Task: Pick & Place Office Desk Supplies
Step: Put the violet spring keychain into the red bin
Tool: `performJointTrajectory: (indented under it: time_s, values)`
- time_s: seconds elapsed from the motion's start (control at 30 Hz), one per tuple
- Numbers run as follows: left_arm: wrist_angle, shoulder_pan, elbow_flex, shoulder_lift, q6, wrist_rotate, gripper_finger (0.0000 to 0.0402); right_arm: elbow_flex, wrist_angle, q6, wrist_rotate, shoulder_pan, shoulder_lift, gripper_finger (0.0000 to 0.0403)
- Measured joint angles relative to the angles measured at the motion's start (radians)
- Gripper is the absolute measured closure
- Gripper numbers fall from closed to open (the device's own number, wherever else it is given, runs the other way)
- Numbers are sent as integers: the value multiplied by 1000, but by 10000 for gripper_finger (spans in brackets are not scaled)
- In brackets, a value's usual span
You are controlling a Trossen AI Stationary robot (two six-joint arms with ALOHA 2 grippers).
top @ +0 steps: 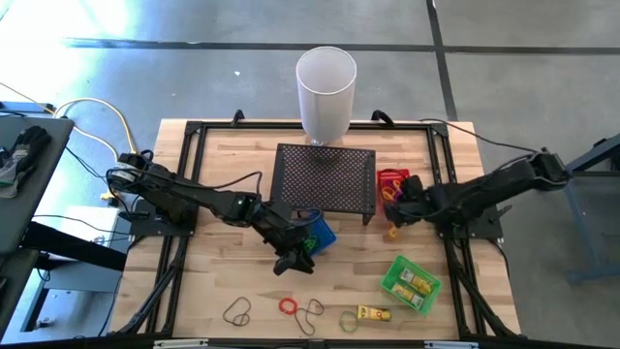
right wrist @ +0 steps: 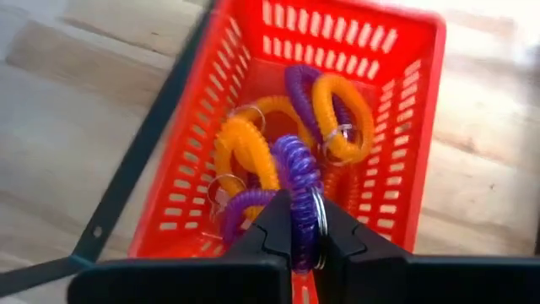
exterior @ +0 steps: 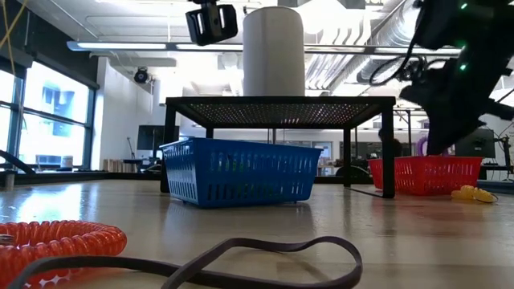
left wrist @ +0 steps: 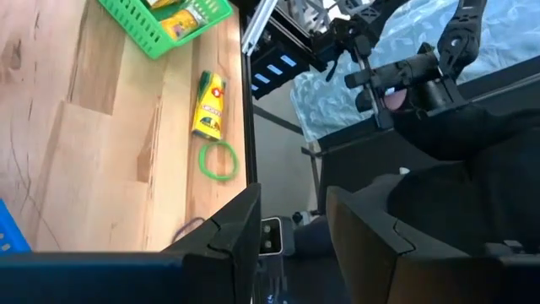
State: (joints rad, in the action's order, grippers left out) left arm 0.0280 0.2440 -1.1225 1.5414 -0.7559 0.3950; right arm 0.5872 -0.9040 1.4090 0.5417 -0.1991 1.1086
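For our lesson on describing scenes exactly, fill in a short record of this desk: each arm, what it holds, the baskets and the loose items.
left gripper: near the blue basket, fingers apart, nothing seen between them
right gripper: over the red basket, fingers shut on a purple coil
red basket contents: orange and purple coils
green basket: holds yellow packets
loose on the table: red coil, green band, yellow packet, dark bands
mesh stand: middle of the table, white cylinder behind it
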Motion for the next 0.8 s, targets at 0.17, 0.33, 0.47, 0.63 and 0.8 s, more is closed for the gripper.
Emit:
performJointTrajectory:
  time_s: [0.17,0.33,0.47,0.63,0.8]
  values:
    - [-8,-2,0,0,1,2,270,-8,39,-75,-10,55,11,375]
    - [-10,-9,0,0,1,2,270,-8,56,-105,-21,89,10,317]
    - [-9,-13,0,0,-14,2,270,-8,56,-105,-35,108,10,253]
    - [-8,-13,0,0,-66,-6,270,-8,56,-136,-45,115,4,176]
    - [-5,7,0,0,-139,-13,270,41,52,-279,-52,88,-33,128]
